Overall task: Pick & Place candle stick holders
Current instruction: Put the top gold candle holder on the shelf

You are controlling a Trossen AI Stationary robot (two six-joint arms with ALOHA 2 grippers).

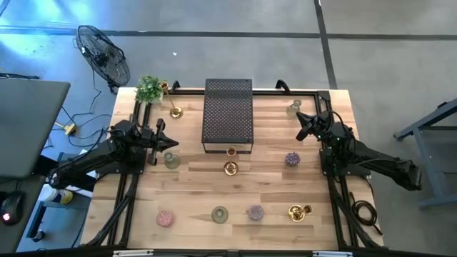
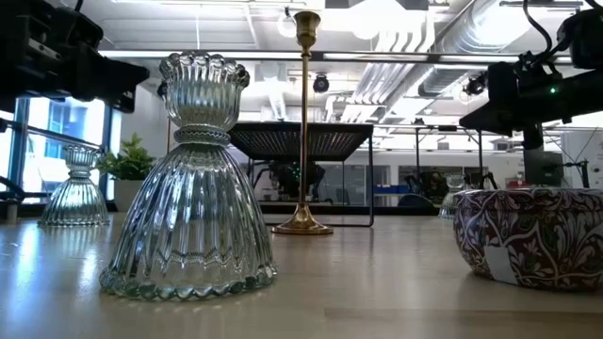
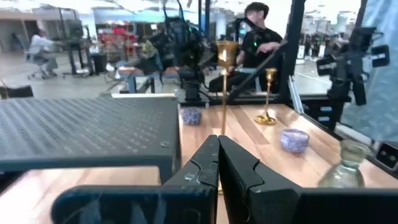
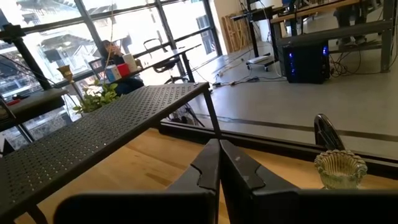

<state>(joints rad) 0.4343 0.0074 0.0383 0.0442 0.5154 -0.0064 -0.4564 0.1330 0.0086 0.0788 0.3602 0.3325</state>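
Several candle stick holders stand on their bases on the wooden table (image 1: 193, 193). Gold candlesticks stand at the far left (image 1: 176, 111), in front of the box (image 1: 230, 168) and at the near right (image 1: 298, 211). Glass cups stand at the left (image 1: 172, 160), the right (image 1: 293, 158), the far right (image 1: 295, 107) and along the near edge: pink (image 1: 165, 218), clear-green (image 1: 219, 214), purple (image 1: 255, 211). My left gripper (image 3: 219, 163) hovers at the table's left, beside the left glass cup, shut and empty. My right gripper (image 4: 219, 165) hovers at the right, near the far-right glass cup (image 4: 340, 168), shut and empty.
A big black perforated box (image 1: 228, 114) stands at the far centre. A small green potted plant (image 1: 148, 88) stands at the far left corner. A black frame (image 1: 136, 193) runs along the table's sides. People show in the room beyond the table in the wrist views.
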